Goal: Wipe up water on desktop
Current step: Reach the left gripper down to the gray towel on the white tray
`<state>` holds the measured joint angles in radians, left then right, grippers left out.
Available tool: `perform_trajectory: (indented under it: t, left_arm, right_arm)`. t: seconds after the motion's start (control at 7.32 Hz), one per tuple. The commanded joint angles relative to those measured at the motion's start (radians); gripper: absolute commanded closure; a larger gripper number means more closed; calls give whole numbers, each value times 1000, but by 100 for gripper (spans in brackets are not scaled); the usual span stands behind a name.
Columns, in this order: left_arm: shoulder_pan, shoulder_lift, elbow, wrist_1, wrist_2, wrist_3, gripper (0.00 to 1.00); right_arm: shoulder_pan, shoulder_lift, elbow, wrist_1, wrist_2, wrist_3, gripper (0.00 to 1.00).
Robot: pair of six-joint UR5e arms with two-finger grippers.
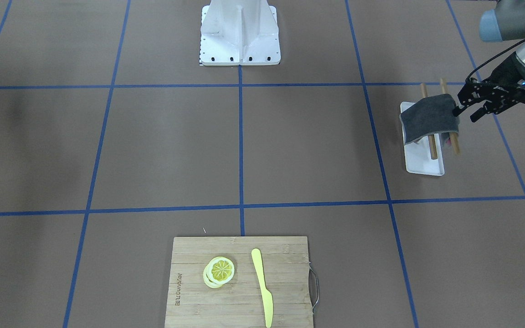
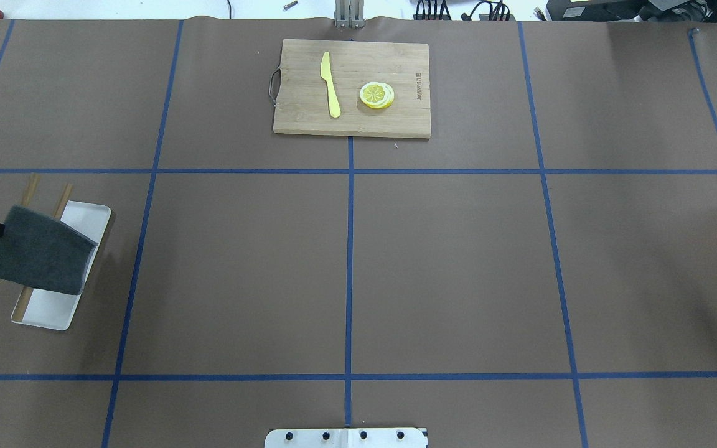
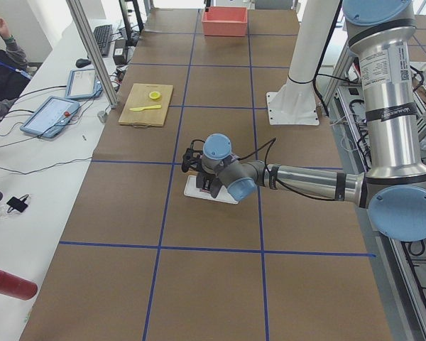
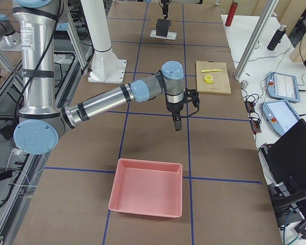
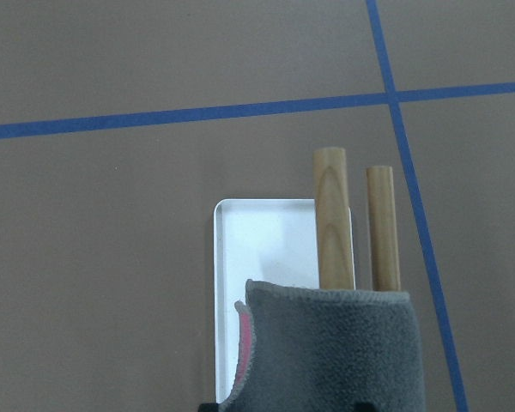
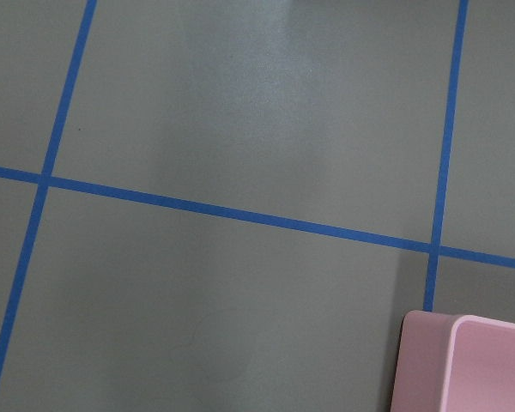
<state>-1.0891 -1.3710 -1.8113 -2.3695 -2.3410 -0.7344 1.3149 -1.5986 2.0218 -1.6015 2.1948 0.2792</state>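
The desktop (image 2: 240,267) is brown paper crossed by blue tape lines; I cannot make out any water on it. A grey cloth (image 1: 428,117) (image 2: 38,250) hangs over two wooden rods (image 5: 333,215) above a small white tray (image 1: 424,161) at the robot's left. My left gripper (image 1: 465,111) is level with the cloth's outer edge, open, with the cloth (image 5: 330,352) between its fingers. My right gripper (image 4: 176,124) hangs above bare desktop near the pink bin; it is open.
A bamboo cutting board (image 2: 296,118) with lemon slices (image 2: 376,95) and a yellow knife (image 2: 330,84) lies at the far middle. A pink bin (image 4: 147,194) sits at the robot's right. The robot's white base (image 1: 239,32) stands at the near edge. A person sits beyond the far edge.
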Motion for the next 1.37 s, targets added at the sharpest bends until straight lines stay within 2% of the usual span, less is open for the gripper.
perform_trajectory:
  t: [0.0,0.27,0.41,0.68,0.96,1.23]
  left_arm:
    - [11,-11,-2,-4,-3,-2,41]
    - [34,-16,0,-4,-3,-2,43]
    - [38,-22,0,-5,-3,-2,50]
    - [40,-22,0,-5,-3,-2,77]
    - [40,-22,0,-5,-3,0,100]
    - [38,-23,-5,-5,-3,0,100]
  right_arm:
    - [0,-1,0,0,-1,0,0]
    - [0,-1,0,0,-1,-2,0]
    - [1,-1,0,0,-1,-2,0]
    - [0,-1,0,0,-1,-2,0]
    - [0,-1,0,0,-1,-2,0]
    - [0,0,0,0,0,0,0]
